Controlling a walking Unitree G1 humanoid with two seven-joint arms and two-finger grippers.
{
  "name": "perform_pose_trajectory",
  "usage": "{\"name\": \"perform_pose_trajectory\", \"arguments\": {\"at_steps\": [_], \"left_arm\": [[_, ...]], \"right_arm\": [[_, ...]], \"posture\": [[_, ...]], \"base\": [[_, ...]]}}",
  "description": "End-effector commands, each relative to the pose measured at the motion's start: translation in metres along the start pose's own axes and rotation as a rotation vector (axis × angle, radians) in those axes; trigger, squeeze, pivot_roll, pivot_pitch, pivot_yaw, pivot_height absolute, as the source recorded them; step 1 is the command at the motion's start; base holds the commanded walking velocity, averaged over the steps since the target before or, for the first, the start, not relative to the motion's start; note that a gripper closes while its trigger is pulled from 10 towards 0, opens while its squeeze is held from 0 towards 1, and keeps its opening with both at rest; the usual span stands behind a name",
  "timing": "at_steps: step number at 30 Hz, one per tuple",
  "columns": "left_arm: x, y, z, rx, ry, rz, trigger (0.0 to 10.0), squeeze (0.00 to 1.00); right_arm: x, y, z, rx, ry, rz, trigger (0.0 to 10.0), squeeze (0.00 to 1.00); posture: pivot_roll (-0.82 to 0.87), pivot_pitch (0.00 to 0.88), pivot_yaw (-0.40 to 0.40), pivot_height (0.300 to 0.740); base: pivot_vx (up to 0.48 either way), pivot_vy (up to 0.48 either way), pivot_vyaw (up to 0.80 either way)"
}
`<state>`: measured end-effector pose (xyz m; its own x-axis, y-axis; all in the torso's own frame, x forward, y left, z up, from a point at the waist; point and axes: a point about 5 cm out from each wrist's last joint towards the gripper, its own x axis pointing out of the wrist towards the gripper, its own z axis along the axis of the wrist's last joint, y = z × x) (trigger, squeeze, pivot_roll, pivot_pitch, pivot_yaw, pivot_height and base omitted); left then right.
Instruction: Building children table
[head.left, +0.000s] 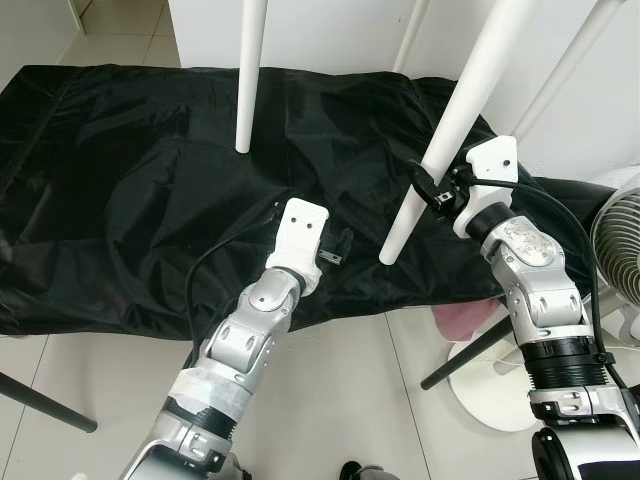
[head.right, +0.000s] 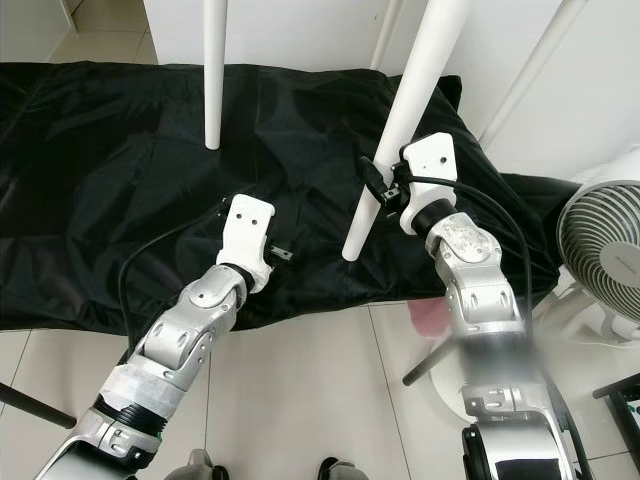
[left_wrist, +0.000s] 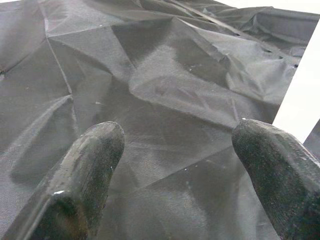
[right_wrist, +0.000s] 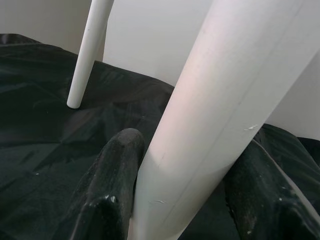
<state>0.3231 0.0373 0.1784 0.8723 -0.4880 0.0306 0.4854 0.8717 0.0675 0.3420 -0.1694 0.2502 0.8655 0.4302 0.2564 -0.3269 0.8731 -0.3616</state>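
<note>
Table leg (head.left: 443, 133), white and round, slants down over the black sheet (head.left: 120, 200) that covers a table, its lower end near the sheet's front edge, right of centre. Right gripper (head.left: 432, 188) has the leg between its two black fingers; in the right wrist view the left-hand finger (right_wrist: 112, 185) presses against the leg while the other finger (right_wrist: 260, 195) sits just beside it, so the grasp reads as clenched on the leg. A second white leg (head.left: 250, 70) stands further back toward the sheet's middle, well apart from both grippers. A third slanted white leg (head.left: 560, 75) shows at the sheet's right edge.

Left gripper (left_wrist: 180, 165) hangs low over the sheet near its front edge, fingers (left_wrist: 85, 175) spread apart, grasping nothing; wrinkled black fabric lies between them. White tiled floor (head.left: 360, 400) shows below the sheet's front edge. A white fan (head.left: 615, 250) stands beyond the sheet's right front corner.
</note>
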Motion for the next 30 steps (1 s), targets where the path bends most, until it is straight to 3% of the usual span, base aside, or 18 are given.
{"name": "perform_pose_trajectory", "arguments": {"at_steps": [1, 13, 17, 21, 30], "left_arm": [[0.001, -0.002, -0.003, 0.008, 0.021, -0.038, 10.0, 0.0], [0.005, 0.004, 0.008, 0.04, -0.009, -0.04, 10.0, 0.0], [0.005, 0.003, 0.007, 0.043, -0.01, -0.041, 10.0, 0.0], [0.004, 0.002, 0.007, 0.04, -0.008, -0.045, 10.0, 0.0], [0.004, 0.001, 0.006, 0.036, -0.006, -0.048, 10.0, 0.0]], "right_arm": [[0.008, 0.009, 0.028, -0.178, -0.095, 0.093, 10.0, 0.0], [0.008, 0.011, 0.027, -0.162, -0.094, 0.097, 10.0, 0.0], [0.008, 0.014, 0.021, -0.017, -0.095, 0.059, 10.0, 0.0], [0.009, 0.015, 0.019, 0.041, -0.096, 0.045, 10.0, 0.0], [0.01, 0.013, 0.018, 0.085, -0.099, 0.032, 10.0, 0.0]], "posture": [[0.04, 0.083, -0.085, 0.74], [0.04, 0.083, -0.09, 0.74], [0.04, 0.082, -0.092, 0.74], [0.04, 0.082, -0.092, 0.74], [0.04, 0.078, -0.092, 0.74]], "base": [[0.0, 0.0, 0.0], [0.0, 0.0, 0.0], [0.0, 0.0, 0.0], [0.0, 0.0, 0.0], [0.0, 0.0, 0.0]]}}
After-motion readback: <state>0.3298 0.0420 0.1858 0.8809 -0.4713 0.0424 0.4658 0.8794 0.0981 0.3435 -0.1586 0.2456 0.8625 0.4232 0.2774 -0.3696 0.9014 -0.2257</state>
